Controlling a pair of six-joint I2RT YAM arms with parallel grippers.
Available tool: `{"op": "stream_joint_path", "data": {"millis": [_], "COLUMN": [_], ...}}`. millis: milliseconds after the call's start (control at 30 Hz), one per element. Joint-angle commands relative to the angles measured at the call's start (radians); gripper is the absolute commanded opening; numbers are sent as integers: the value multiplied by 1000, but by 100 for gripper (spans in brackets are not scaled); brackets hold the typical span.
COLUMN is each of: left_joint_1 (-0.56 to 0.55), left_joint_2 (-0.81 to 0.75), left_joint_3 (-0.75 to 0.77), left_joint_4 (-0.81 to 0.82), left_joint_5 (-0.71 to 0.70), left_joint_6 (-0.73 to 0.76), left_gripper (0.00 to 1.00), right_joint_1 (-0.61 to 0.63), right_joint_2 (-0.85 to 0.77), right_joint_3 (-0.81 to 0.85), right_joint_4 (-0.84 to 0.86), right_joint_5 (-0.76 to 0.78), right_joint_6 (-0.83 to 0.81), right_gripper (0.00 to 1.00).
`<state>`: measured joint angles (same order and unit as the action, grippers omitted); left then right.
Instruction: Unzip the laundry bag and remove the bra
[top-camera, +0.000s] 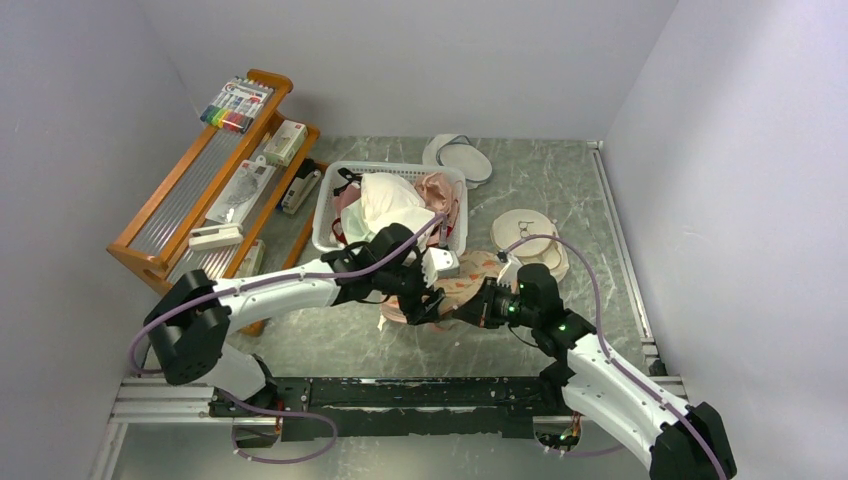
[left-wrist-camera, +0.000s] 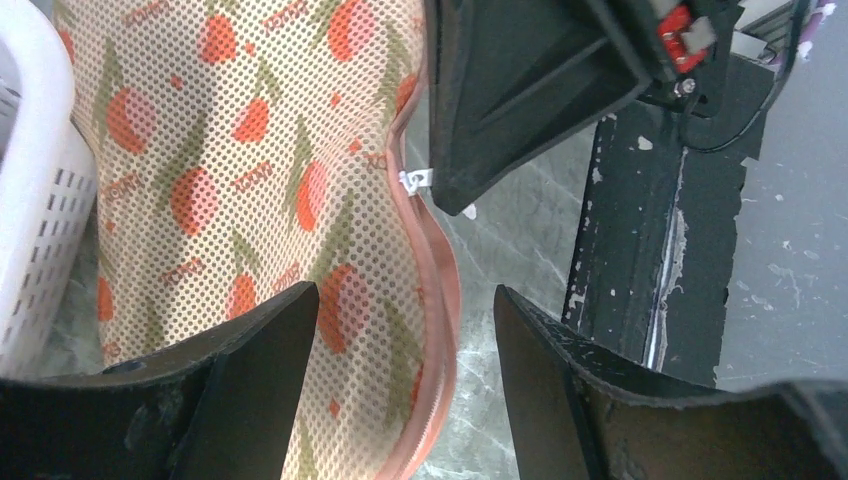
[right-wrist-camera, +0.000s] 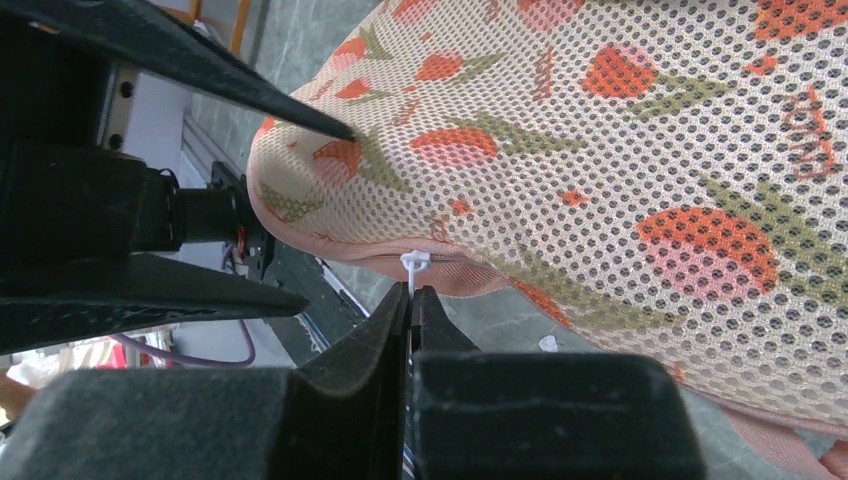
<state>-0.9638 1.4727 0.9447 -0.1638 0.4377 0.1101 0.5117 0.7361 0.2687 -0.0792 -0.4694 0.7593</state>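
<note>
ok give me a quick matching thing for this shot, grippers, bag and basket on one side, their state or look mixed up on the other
Column A
1. left gripper
2. right gripper
3. bag
4. basket

Column B
a. white, with clothes inside
b. shut on the white pull
c. open, over the bag's pink edge
d. mesh with an orange-red flower print

Pairs: 1-c, 2-b, 3-d, 4-a
</note>
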Motion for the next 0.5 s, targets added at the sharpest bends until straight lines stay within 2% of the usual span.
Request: {"op": "stream_joint_path", "data": {"millis": [0,233,467], "left_joint_1": [2,2,2], "left_joint_2": [36,109,140], "left_joint_3": [51,99,120], "left_joint_4": [8,-65,-93], "left_joint_5": [-12,-99,-77], "left_joint_6": [-48,-48,-45], "left_gripper": [75,62,43], "right_joint_1": [10,16,18], "right_joint_2": [-8,2,20], "right_joint_3": [17,16,21], "right_joint_4": [17,28,26], "right_joint_5": [-25,-28,-22], "right_joint_6": [-2,-1,-7], "right_gripper": [0,0,0]}}
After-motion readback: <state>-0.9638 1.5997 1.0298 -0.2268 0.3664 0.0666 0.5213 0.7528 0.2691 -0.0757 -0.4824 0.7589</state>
